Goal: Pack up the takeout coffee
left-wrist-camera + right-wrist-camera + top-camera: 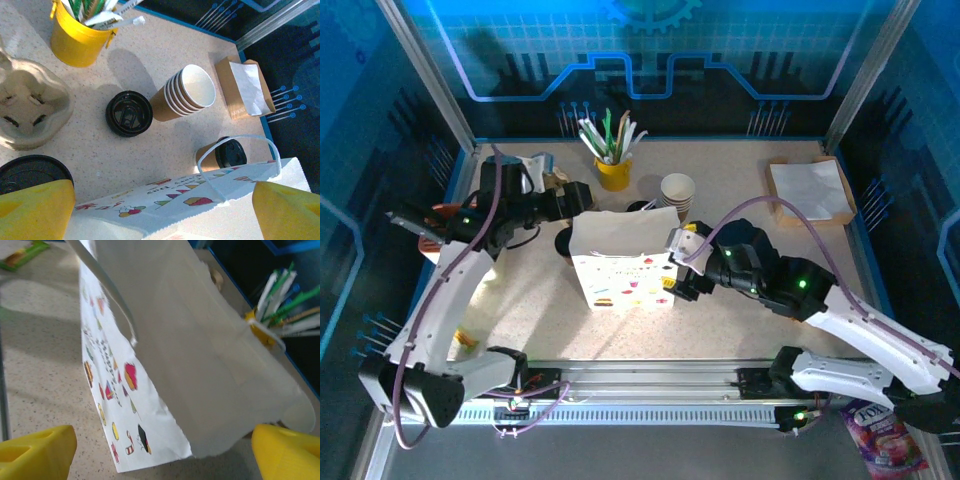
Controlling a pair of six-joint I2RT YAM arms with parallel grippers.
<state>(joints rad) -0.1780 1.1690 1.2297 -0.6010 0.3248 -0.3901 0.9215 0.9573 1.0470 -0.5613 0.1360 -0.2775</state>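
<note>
A white paper bag (pixel 620 268) printed with small coloured pictures stands open mid-table. One brown cup with a black lid (pixel 223 153) stands just behind the bag's handle. A second black lid (pixel 129 113) shows from above, left of the cup stack. A third black lid (pixel 31 173) lies close by at the bag's left end (pixel 563 243). My left gripper (pixel 582 196) (pixel 162 212) hangs open over the bag's far rim. My right gripper (pixel 678 265) (pixel 161 456) is open at the bag's (pixel 200 355) right end, its yellow fingers (pixel 36 455) wide on either side of the paper edge.
A yellow cup of utensils (pixel 613 172) and a stack of lidless paper cups (pixel 677 193) stand behind the bag. A pulp cup carrier (pixel 30 110) sits at the far left. A napkin box (pixel 810 190) is at the back right. A juice pouch (pixel 880 438) lies off the table's front right.
</note>
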